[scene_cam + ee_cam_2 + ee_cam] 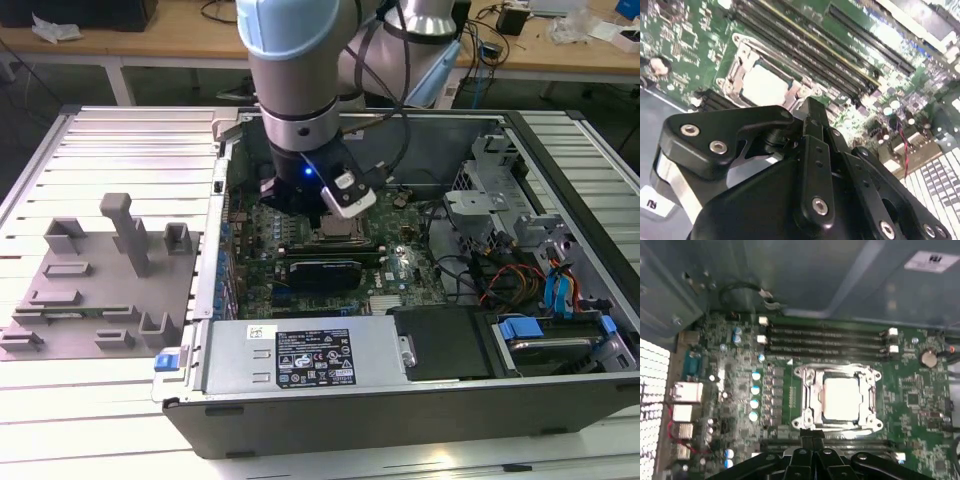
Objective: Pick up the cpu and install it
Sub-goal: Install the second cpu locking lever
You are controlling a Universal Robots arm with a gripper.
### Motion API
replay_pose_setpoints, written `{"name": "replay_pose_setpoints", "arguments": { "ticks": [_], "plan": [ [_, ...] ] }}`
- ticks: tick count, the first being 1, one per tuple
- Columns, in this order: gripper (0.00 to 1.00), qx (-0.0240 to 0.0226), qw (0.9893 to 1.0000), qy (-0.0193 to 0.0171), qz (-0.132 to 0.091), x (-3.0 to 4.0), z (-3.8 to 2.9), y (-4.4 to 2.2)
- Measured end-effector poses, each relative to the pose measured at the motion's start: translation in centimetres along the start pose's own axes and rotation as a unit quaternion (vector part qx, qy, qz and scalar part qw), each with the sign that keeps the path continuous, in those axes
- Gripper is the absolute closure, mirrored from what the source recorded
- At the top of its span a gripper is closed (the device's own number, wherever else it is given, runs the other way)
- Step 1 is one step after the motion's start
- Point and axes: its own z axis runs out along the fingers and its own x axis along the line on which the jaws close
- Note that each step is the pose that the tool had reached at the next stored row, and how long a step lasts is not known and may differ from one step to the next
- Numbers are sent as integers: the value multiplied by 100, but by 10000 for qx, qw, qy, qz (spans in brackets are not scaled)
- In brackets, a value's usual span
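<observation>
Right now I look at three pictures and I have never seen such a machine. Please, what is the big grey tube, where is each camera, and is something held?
The grey tube is a robot arm. At its end sits the gripper, the part that grasps. The exterior view looks from off the arm at an open computer case on a slatted metal table. Grey plastic fixture blocks stand toward that view's left. The two wrist views come from cameras riding on the arm, looking down at the green motherboard. There the cpu, a shiny pale square, lies inside the metal socket frame, beside the long memory slots. The black gripper hangs just above the board near it. I cannot tell whether it holds anything.
</observation>
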Motion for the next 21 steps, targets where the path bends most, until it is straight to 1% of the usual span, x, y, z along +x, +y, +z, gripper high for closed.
{"name": "replay_pose_setpoints", "arguments": {
  "ticks": [3, 4, 5, 7, 11, 14, 15, 16, 17, 18, 19, 20, 21],
  "plan": [
    [89, 6, 10000, 1, 3, -267, 35, -15],
    [89, 9, 10000, 3, 4, -325, 42, -13],
    [89, 10, 10000, 3, 5, -337, 48, 8],
    [89, 9, 10000, 2, 8, -346, 64, 92],
    [89, 12, 10000, 11, 23, -353, 86, 213],
    [89, 11, 10000, 10, 24, -354, 85, 213],
    [89, 11, 10000, 18, 27, -354, 85, 213],
    [89, 10, 10000, 85, 37, -358, 87, 213],
    [89, 5, 9997, 239, 64, -371, 91, 211],
    [89, 1, 9992, 379, 87, -382, 93, 210],
    [89, -1, 9989, 464, 101, -387, 94, 210],
    [89, -1, 9988, 487, 105, -388, 94, 210],
    [89, -2, 9987, 489, 106, -387, 94, 210]
  ]
}}
